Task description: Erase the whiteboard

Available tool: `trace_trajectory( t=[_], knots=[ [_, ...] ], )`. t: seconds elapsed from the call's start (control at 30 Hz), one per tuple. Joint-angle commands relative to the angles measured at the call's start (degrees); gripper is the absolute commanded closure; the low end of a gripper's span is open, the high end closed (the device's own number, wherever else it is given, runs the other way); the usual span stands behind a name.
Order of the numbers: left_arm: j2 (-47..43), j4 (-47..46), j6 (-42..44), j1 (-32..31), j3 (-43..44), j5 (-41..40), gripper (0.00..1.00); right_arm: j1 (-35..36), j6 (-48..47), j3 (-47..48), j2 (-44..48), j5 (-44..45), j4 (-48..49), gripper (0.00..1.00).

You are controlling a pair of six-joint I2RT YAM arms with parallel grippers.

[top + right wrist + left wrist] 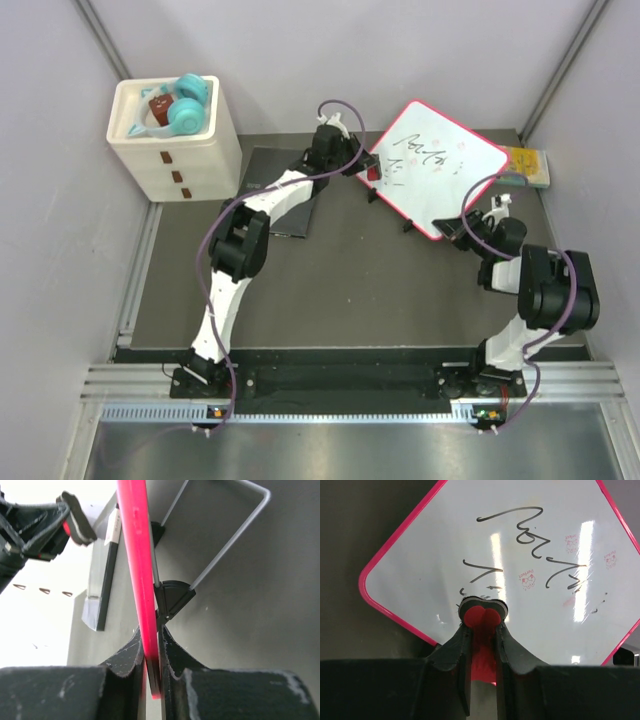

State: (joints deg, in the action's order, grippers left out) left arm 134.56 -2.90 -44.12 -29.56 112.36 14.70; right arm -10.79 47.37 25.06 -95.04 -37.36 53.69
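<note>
— Where is the board sitting?
— I see the white rectangular whiteboard with a thin pink-red frame (432, 165) in the upper right of the overhead frame. It is turned like a diamond and has dark scribbles on it.
— And your grippers?
— My left gripper (481, 630) is clamped on a small red eraser with a dark felt pad (482, 611), set against the board near its left corner. My right gripper (151, 652) pinches the frame at the bottom corner.
</note>
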Motion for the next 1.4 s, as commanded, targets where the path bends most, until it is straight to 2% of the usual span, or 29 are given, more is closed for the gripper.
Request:
trace_trajectory(
  t=[0.0, 0.2, 0.33, 0.47, 0.63, 0.73, 0.87, 1.03, 1.3, 1.37],
  knots=[
    [0.97, -4.48, -1.76, 0.03, 2.25, -0.90, 1.00, 1.73, -5.27, -1.68, 3.37, 4.58, -17.12, 1.00],
    [1.32, -4.66, -0.88, 0.03, 2.78, -2.04, 1.00, 4.98, -4.92, -3.87, 5.30, 6.07, -23.89, 1.00],
    [1.49, -4.49, -0.71, 0.03, 3.83, -2.04, 1.00, 7.62, -3.35, -7.56, 7.94, 8.53, -23.37, 1.00],
    [1.49, -4.57, -0.44, 0.03, 4.63, -1.78, 1.00, 8.76, -0.98, -10.99, 11.01, 12.05, -20.92, 1.00],
    [2.28, -3.79, 0.70, -0.14, 5.94, -2.13, 1.00, 10.52, 1.04, -14.85, 8.57, 12.67, -13.18, 1.00],
    [4.12, -0.02, 5.78, -1.11, 9.19, -3.53, 1.00, 10.52, 0.62, -13.99, 9.17, 13.28, -15.01, 1.00],
    [8.51, 6.93, 20.61, -4.70, 18.31, -2.32, 1.00, 12.28, -0.44, -13.72, 9.53, 13.55, -16.43, 1.00],
    [11.42, 8.52, 34.42, -7.78, 20.01, 1.91, 1.00, 12.98, -1.49, -13.46, 9.97, 13.55, -18.00, 1.00],
    [17.84, 5.79, 34.63, -8.41, 24.66, 15.25, 1.00, 14.21, -1.85, -13.98, 11.02, 14.33, -19.94, 1.00],
    [18.28, 6.75, 36.38, -8.58, 24.40, 15.27, 1.00, 15.09, -1.85, -14.60, 13.38, 16.26, -21.34, 1.00]
  ],
)
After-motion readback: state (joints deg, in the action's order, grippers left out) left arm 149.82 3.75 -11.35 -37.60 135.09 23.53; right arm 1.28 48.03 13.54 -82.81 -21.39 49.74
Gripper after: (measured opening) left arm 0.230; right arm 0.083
